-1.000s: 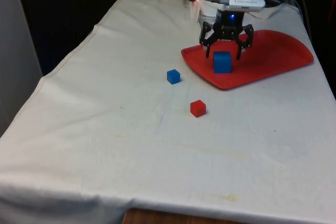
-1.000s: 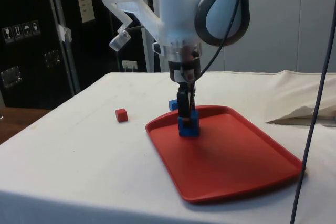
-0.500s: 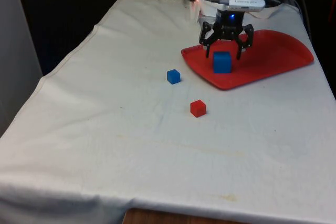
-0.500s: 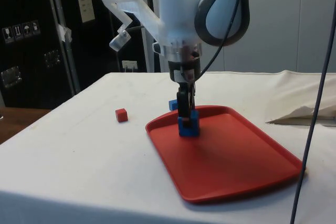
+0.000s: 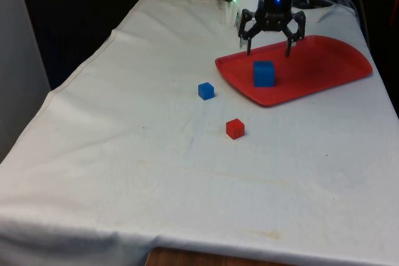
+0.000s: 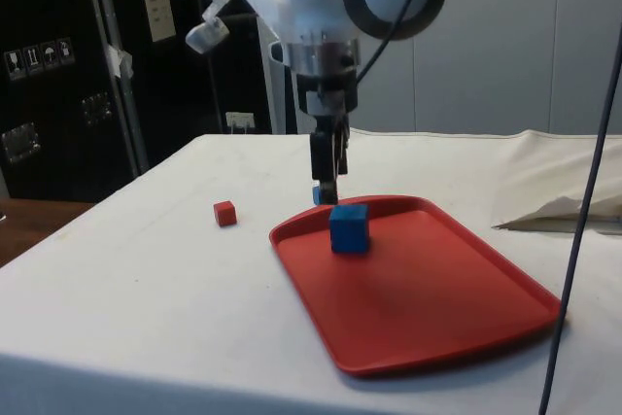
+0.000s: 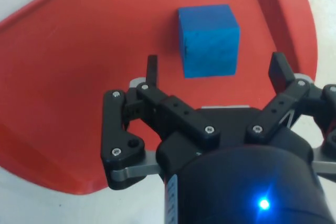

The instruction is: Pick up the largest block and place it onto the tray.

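Placement looks done to us: the big blue block (image 5: 264, 73) sits on the tray (image 5: 330, 66) in the frame's upper right, and our gripper (image 5: 270, 49) hangs just above it, fingers spread and empty. We judge only the retreat remains.

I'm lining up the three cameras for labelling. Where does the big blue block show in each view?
Front view: big blue block on the red tray, towards the front view's right, just below the open gripper.
Side view: block at the tray's near-left corner, under the gripper.
Wrist view: block on the tray, beyond the fingers.
Shared landmark: the red tray.
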Controlling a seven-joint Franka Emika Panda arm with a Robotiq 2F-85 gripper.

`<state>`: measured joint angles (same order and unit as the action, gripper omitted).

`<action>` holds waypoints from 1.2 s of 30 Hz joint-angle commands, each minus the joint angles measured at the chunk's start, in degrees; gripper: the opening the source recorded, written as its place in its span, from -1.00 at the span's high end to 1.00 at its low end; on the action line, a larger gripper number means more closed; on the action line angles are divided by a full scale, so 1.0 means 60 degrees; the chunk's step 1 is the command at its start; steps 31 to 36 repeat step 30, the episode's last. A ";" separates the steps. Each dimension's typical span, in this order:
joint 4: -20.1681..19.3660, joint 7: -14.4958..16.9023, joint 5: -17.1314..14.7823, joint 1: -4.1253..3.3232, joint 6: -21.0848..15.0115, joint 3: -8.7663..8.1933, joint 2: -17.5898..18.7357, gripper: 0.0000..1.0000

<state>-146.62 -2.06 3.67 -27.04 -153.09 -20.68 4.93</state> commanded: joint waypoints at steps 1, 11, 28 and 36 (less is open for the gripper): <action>0.0086 -0.0134 0.0153 -0.0010 0.0172 -0.0048 -0.0067 -1.00; 0.0525 -0.0153 0.0134 0.0010 0.1117 -0.0105 -0.0649 -1.00; 0.1604 -0.0363 0.0019 0.0019 0.2406 -0.0191 -0.1003 -1.00; 0.1614 -0.0325 0.0000 0.0000 0.2426 -0.0191 -0.1031 -1.00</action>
